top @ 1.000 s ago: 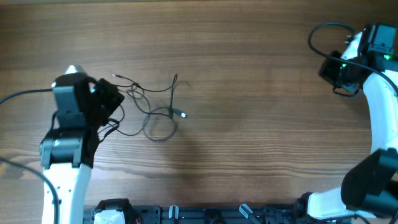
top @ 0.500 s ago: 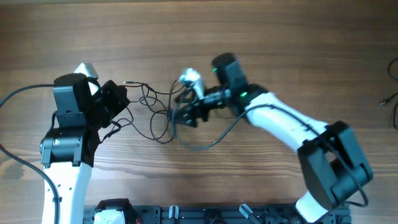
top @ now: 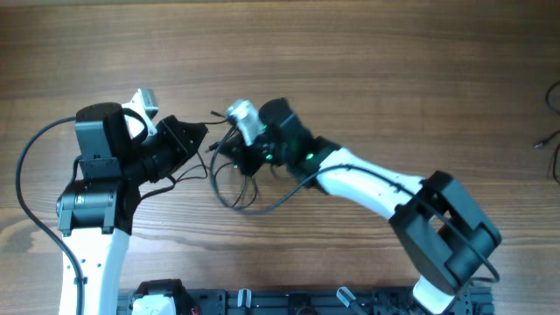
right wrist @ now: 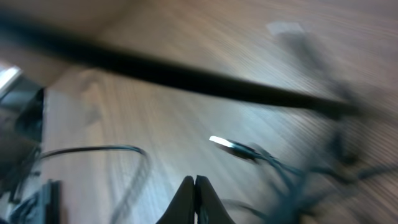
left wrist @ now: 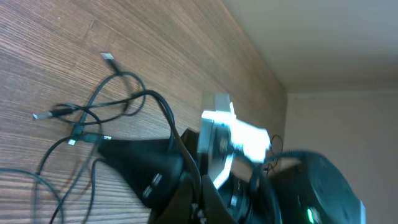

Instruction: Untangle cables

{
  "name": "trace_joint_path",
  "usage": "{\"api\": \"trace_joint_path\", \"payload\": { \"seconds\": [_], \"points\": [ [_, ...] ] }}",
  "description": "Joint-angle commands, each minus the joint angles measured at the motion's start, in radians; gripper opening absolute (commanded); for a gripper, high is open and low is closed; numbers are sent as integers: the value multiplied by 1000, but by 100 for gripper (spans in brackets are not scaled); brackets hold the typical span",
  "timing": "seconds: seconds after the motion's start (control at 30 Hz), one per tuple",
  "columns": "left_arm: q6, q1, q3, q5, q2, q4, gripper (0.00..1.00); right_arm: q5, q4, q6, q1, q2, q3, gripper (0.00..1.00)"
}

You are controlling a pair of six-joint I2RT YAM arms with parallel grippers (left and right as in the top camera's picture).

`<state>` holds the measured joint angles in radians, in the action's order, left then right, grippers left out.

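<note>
Two arms rise from a black rail (top: 262, 302) at the near edge of the wooden desk (top: 367, 70). The left one stands upright at the near left. The right one starts at the near right and stretches across to the middle.

Just beyond, the two tools meet close together left of centre, tips facing each other. The left tool (top: 199, 136) is closed, fingers pressed narrow. In the left wrist view a thin cord runs straight into its tips (left wrist: 198, 208), so it appears to pinch one strand of the cables (top: 234, 179). The right tool (top: 226, 152) is closed too. Its own camera shows the two fingertips (right wrist: 188, 194) touching. That view is badly blurred, so I cannot tell whether a strand is caught there.

The cables hang in the air between and just under the two tools, as a loose knot with one loop (top: 229, 199) sagging toward the near side. In the left wrist view the tangle (left wrist: 93, 115) spreads beyond the tools, with three small plug ends (left wrist: 109, 57) sticking out on separate strands. The right wrist view shows another metal plug (right wrist: 227, 146) hanging above the wood.

A white camera block (top: 242, 112) sits on top of the right wrist. Farther out, bare wood runs to the far edge, and one thin dark cord (top: 547, 140) shows at the right border.
</note>
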<state>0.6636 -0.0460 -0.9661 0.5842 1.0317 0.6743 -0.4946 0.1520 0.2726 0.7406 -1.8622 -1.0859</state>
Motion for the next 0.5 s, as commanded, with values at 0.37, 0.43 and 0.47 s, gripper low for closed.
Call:
{"api": "trace_joint_path", "payload": {
  "seconds": [0.37, 0.43, 0.47],
  "points": [
    [92, -105, -3, -728, 27, 156, 4, 24, -360, -111, -930, 448, 1, 4],
    [147, -170, -3, -731, 54, 163, 4, 55, -367, -51, -1033, 462, 1, 4],
    [188, -200, -3, -731, 71, 167, 4, 42, -374, -40, -1069, 462, 1, 4]
  ]
}}
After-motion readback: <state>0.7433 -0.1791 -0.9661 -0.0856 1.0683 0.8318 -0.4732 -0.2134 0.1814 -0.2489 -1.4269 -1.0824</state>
